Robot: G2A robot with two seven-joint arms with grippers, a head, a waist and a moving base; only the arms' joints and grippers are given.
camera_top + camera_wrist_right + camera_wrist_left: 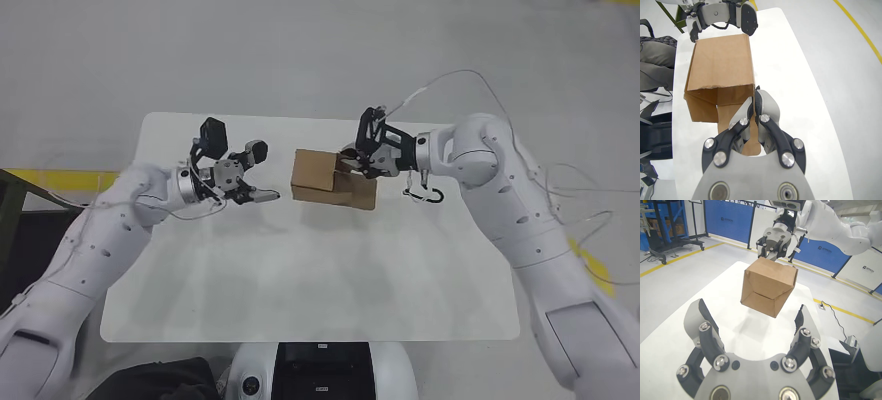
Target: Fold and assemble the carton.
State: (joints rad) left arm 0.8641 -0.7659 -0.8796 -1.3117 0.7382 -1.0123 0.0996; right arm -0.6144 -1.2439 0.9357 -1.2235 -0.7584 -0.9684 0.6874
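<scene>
White tabletop; brown carton near far edge, mid-span. Right pincer clamped on its open end's wall. Left pincer spread wide, just beside opposite end.

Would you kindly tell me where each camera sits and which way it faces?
Top view: overhead on the robot, looking down at the table, the carton, the left gripper and the right gripper.
Left wrist view: on the left wrist, facing across the table at the carton; own gripper open in front, right gripper beyond.
Right wrist view: on the right wrist, facing the opposite way; own gripper shut on the carton.
Both wrist views share the carton and each other's gripper.
</scene>
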